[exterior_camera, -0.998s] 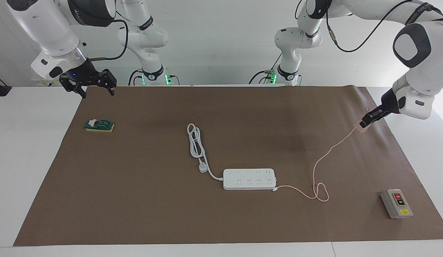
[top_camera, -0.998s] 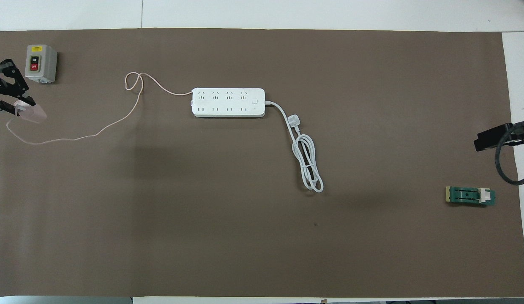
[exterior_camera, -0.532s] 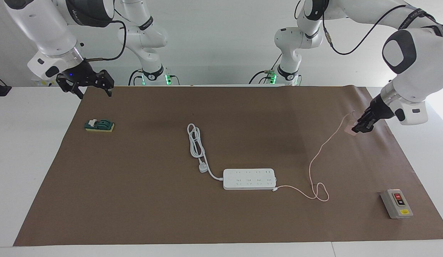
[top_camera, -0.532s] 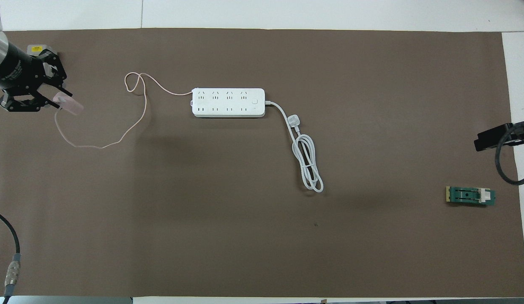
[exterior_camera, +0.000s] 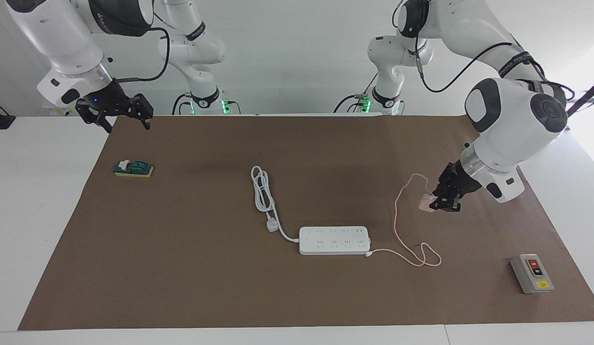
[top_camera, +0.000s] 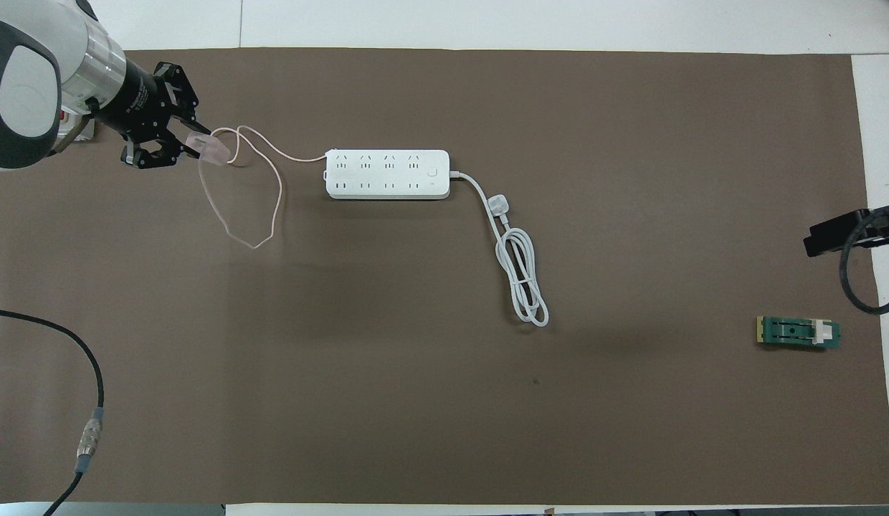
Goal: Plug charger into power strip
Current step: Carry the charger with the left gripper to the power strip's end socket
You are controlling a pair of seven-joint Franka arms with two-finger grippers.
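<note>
Overhead, pink cube charger (top_camera: pixel 214 149), flat white power strip (top_camera: pixel 387 174)

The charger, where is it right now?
The charger is up in the air in the left gripper, over the brown mat toward the left arm's end of the table, short of the power strip.

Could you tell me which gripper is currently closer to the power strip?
Left. The left gripper, shut on the charger, is up over the mat toward the left arm's end of the power strip. The right gripper waits over the mat's corner by its own base.
</note>
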